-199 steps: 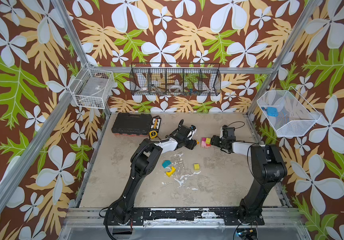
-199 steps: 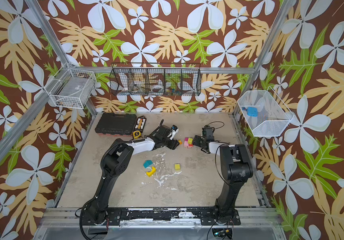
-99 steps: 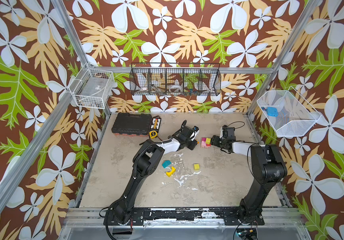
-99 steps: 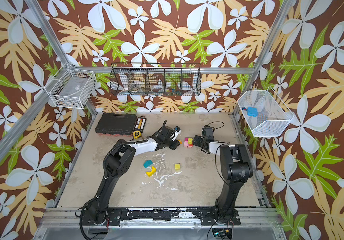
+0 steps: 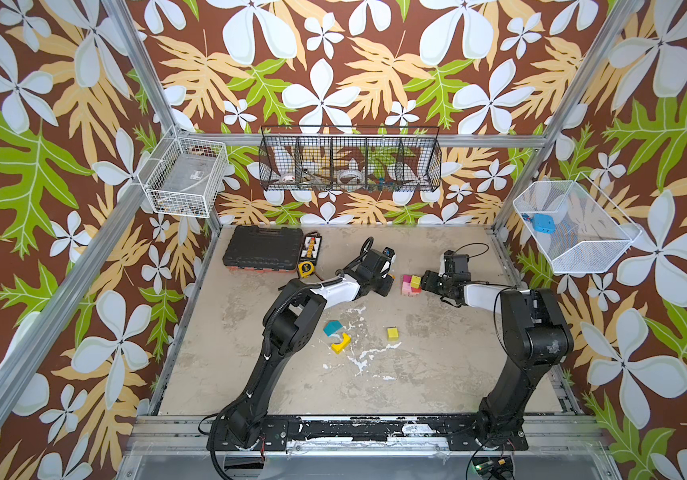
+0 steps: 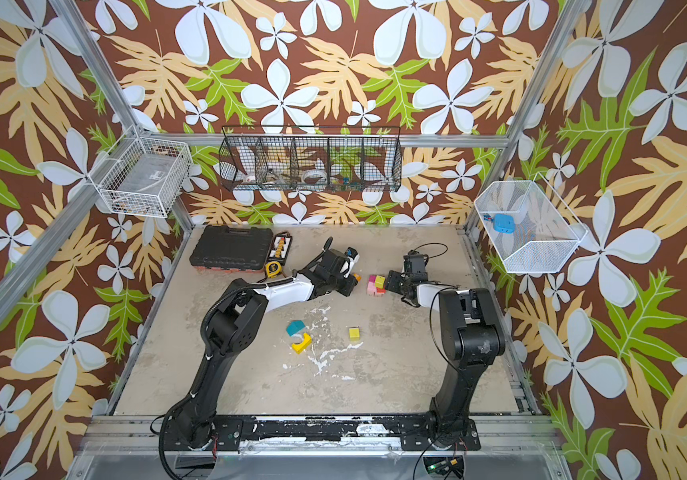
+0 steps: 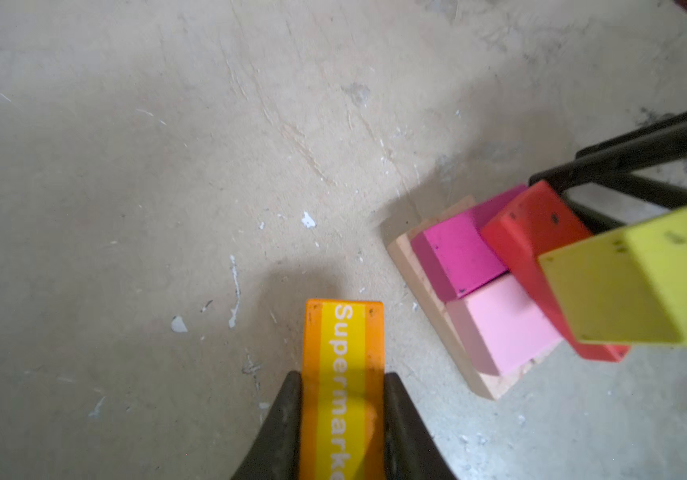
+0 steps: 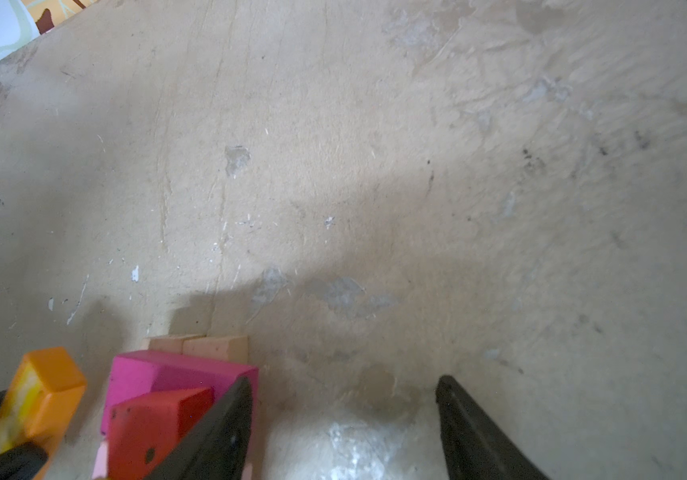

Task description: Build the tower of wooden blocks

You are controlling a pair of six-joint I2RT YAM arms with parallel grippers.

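The tower (image 5: 410, 284) (image 6: 376, 284) stands at the back middle of the table. It has two tan planks (image 7: 425, 291) at the base, magenta (image 7: 454, 253) and pink (image 7: 504, 328) blocks on them, a red block (image 7: 533, 232) above, and a yellow-green block (image 7: 645, 278) on top. My left gripper (image 7: 342, 378) (image 5: 387, 279) is shut on an orange block with a yellow stripe (image 7: 344, 345) (image 8: 38, 395), low and just left of the tower. My right gripper (image 8: 344, 380) (image 5: 427, 280) stands open against the tower's right side, nothing between its fingers. Teal (image 5: 333, 328), yellow arch (image 5: 341, 343) and yellow cube (image 5: 393, 333) blocks lie loose nearer the front.
A black tool case (image 5: 263, 251), a bit holder (image 5: 312, 246) and a yellow tape measure (image 5: 304, 269) lie at the back left. Wire baskets (image 5: 350, 164) hang on the walls. White paint flecks (image 5: 358, 357) mark the table's middle.
My left gripper's jaws have come together on the orange block and edged slightly towards the tower. The right arm and the tower have not moved.
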